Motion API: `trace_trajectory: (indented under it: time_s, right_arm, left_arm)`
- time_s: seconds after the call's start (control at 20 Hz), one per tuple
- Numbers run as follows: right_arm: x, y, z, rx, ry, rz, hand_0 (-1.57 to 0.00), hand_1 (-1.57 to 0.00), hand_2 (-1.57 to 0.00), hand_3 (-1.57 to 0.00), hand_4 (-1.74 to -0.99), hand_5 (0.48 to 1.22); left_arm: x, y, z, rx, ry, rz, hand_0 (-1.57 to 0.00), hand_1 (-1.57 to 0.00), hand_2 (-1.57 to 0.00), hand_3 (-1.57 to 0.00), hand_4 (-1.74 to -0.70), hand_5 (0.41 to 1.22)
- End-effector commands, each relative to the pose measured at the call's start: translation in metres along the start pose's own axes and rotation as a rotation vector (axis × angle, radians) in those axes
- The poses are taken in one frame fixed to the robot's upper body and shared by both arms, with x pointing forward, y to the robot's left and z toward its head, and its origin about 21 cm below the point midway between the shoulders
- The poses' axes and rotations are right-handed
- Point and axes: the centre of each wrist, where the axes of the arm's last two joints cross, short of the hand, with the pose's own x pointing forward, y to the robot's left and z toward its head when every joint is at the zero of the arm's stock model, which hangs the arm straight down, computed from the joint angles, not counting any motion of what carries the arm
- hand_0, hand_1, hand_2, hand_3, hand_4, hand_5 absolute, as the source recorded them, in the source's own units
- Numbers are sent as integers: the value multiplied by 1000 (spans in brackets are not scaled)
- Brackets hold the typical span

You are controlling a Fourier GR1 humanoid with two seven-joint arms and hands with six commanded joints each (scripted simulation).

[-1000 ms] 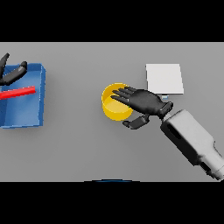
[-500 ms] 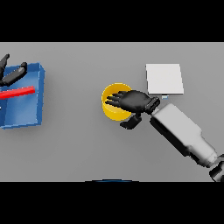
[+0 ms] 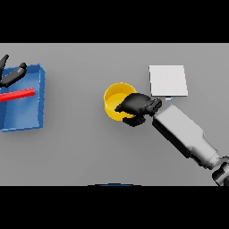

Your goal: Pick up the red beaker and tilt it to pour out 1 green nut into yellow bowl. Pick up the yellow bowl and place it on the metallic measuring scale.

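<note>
Right hand (image 3: 136, 106) grips one yellow bowl (image 3: 115, 99) beside one scale (image 3: 168, 80)

no readable text — no labels, no numbers

Plain grey bench (image 3: 80, 152), matte and even in tone, spanning the scene from left edge to right edge. At far left, resting flat on it, a blue tray (image 3: 42, 105): rectangular, shallow, with raised walls and an open top, cut off by the view's left edge. Set slightly askew, the right wall leaning a little rather than running straight up and down. Inside, a red beaker (image 3: 18, 95), thin and straight, lying nearly level across the tray's width, its right end stopping just short of the right wall, its left end running out of view. Blue floor showing above and below the beaker.
</note>
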Motion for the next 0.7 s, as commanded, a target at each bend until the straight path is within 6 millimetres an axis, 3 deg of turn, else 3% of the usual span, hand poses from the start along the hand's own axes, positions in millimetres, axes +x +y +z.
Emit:
trace_trajectory:
  time_s: [0.0, 0.1, 0.25, 0.45, 0.65]
  right_arm:
    - [1, 0, 0, 0, -9, -9, -857, -826, -789, -679, -1492, 1052]
    - [1, -2, -1, 6, -18, -2, -1114, -1094, -1071, -882, -1578, 1113]
    - [0, -5, 4, 29, -10, -17, -1337, -1327, -1246, -1066, -1658, 1166]
    - [-1, -8, 4, 34, -1, -20, -1475, -1471, -1353, -1185, -1707, 1198]
    - [-1, -24, 17, 12, 3, -11, -1532, -1530, -1440, -1173, -1727, 1212]
  left_arm:
    - [2, -1, -2, -2, 6, 4, 1, 1, 1, 1, -788, 710]
    - [1, -1, -1, -4, -7, 6, 1, 1, 1, 1, -787, 707]
    - [2, -1, 0, 3, 4, -7, 1, 1, 1, 1, -784, 711]
    - [4, -3, 0, -8, -2, 3, 1, 1, 1, 1, -786, 707]
    - [4, -3, 2, -3, -4, -12, 1, 1, 1, 1, -775, 706]
